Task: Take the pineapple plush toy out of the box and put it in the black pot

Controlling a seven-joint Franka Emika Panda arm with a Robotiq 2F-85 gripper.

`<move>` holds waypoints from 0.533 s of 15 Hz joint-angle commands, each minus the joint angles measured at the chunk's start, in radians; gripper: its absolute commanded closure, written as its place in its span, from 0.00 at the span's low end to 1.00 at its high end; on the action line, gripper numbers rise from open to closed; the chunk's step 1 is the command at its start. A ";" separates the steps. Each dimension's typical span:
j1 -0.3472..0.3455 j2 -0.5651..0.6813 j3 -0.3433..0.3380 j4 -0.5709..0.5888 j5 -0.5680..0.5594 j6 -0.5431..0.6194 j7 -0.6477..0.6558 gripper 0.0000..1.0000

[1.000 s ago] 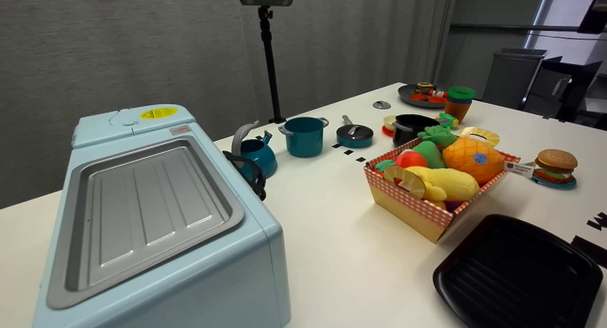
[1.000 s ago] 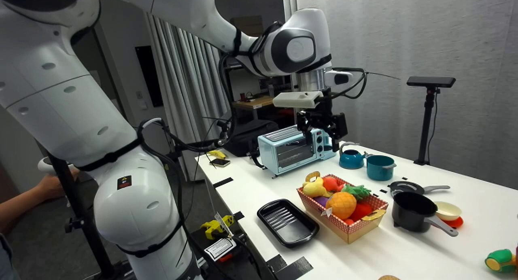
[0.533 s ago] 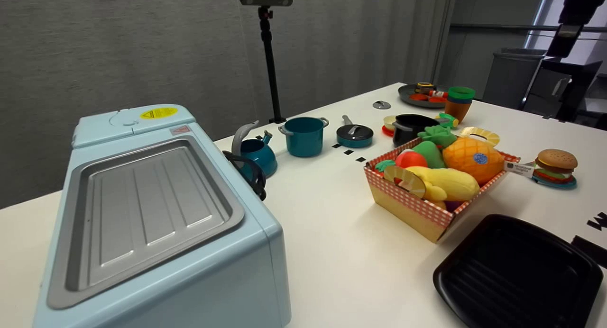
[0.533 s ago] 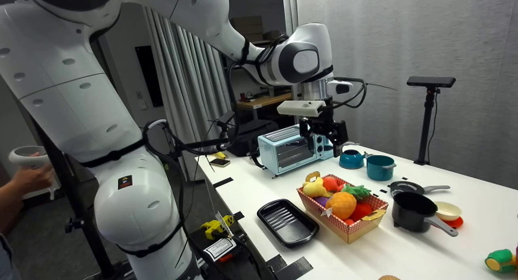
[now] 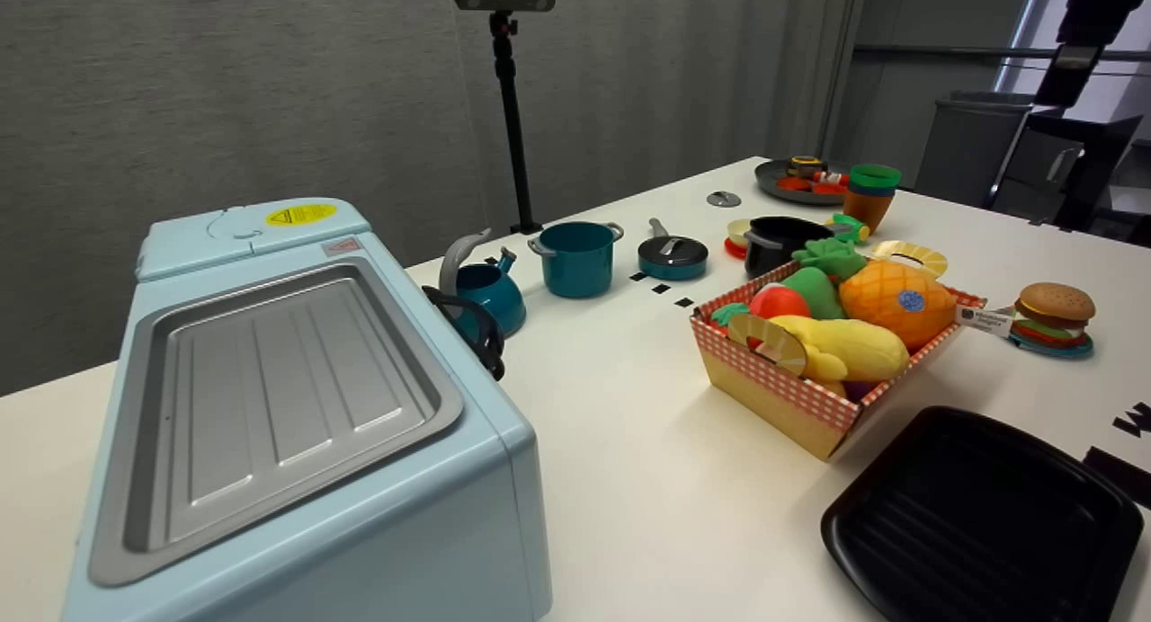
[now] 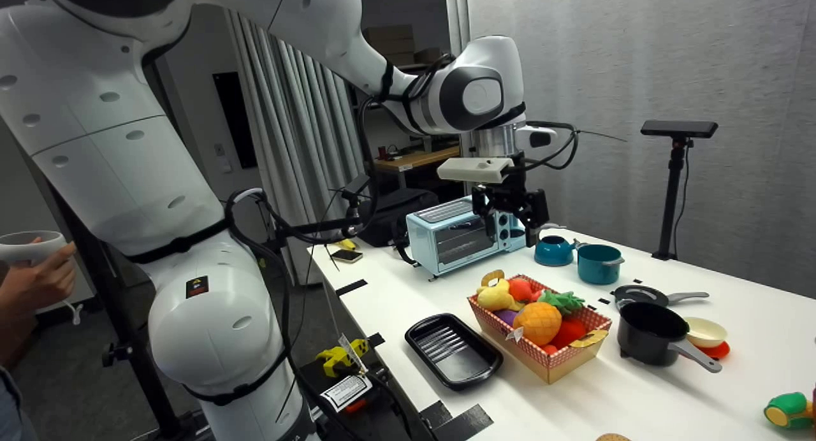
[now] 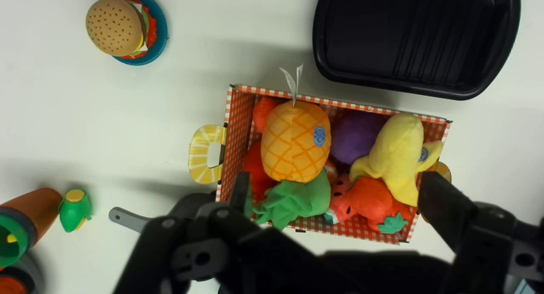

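The pineapple plush toy (image 7: 295, 143), orange-yellow with a green crown, lies on top of other plush toys in the red-and-white checked box (image 7: 238, 137). It shows in both exterior views (image 5: 899, 303) (image 6: 537, 323), as does the box (image 5: 778, 415) (image 6: 529, 358). The black pot (image 6: 644, 345), with a grey handle, stands beside the box; it also shows in an exterior view (image 5: 764, 258) and partly behind a finger in the wrist view (image 7: 191, 207). My gripper (image 6: 510, 232) is open, empty and high above the table; in the wrist view its fingers (image 7: 335, 183) are spread wide over the box.
A black tray (image 6: 454, 352) lies beside the box. A yellow banana plush (image 7: 397, 149) shares the box. A toy burger (image 7: 123, 28), a teal pot (image 6: 598, 266), a teal kettle (image 6: 553, 251), a lidded pan (image 5: 673, 258) and a pale blue oven (image 6: 462, 237) stand around.
My arm and gripper have come down a little and slightly to the right in an exterior view, mostly in the earlier half second. The toys, box and pot have not moved.
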 commanded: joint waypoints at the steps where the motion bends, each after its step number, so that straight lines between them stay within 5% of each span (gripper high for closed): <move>1: 0.004 0.020 -0.001 0.002 0.002 0.014 -0.003 0.00; 8: 0.007 0.106 -0.002 0.015 0.021 0.054 -0.018 0.00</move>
